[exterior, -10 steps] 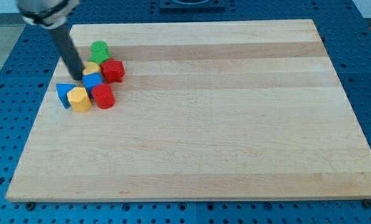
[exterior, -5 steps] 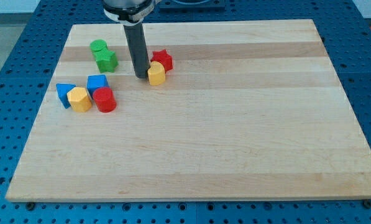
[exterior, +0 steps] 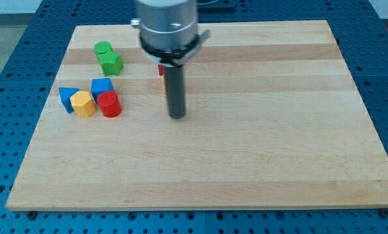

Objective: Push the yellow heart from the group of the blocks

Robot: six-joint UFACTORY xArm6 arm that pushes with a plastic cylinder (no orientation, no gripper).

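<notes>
Looking at the board, you see my rod standing nearly upright near the middle, my tip (exterior: 177, 116) on bare wood (exterior: 265, 130), touching no block and holding nothing. A red sliver (exterior: 160, 69) peeks out beside the rod. You can see only a thin sliver of the yellow heart; the rod hides the rest. Well to the view's left sit the blue cube (exterior: 101, 86), blue triangle (exterior: 67, 97), yellow block (exterior: 83, 103), red cylinder (exterior: 109, 104) and two green blocks (exterior: 108, 58).

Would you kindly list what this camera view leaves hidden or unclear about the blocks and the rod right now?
1. Yellow heart: only a thin sliver visible in the camera view; the rest is behind the rod.
2. Red block: only a sliver shows beside the rod; shape unreadable.
3. My tip: touches no visible block.
4. Green blocks: two pieces together, shapes unclear.
</notes>
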